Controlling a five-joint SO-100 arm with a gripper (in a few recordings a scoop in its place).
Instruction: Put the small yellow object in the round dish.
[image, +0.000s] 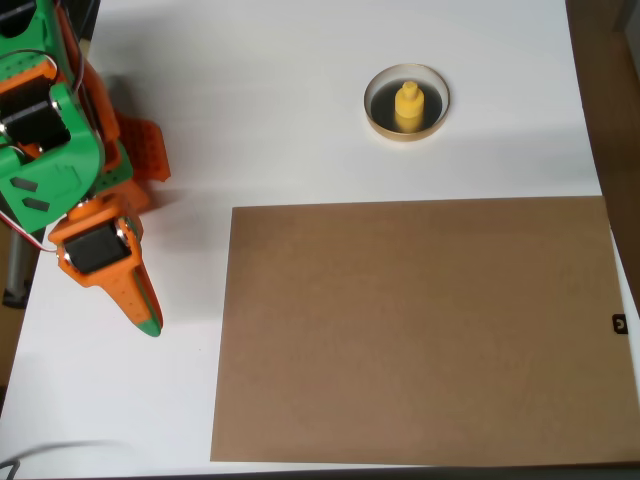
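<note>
Green-and-orange arm (70, 150) highest in the overhead view, so nearest the lens — over the bench's left edge, near the upper left corner. Jaws (143, 310) pointing down-right in the picture, tips pressed together to a single green point, holding nothing, hovering over bare white bench (280, 100). Brown cardboard sheet (420, 330) flat on the bench, filling the lower right part, its right side reaching the bench's right edge. Round dish (407, 102) beyond the sheet's top edge, toward the bench's far edge, right of centre; pale gold rim, dark inside. Small yellow object (408, 105) upright inside the dish, knob on top — roughly central on the dark floor. Well apart from the jaws. Small black item (620, 323) at the right edge, too small to identify.
</note>
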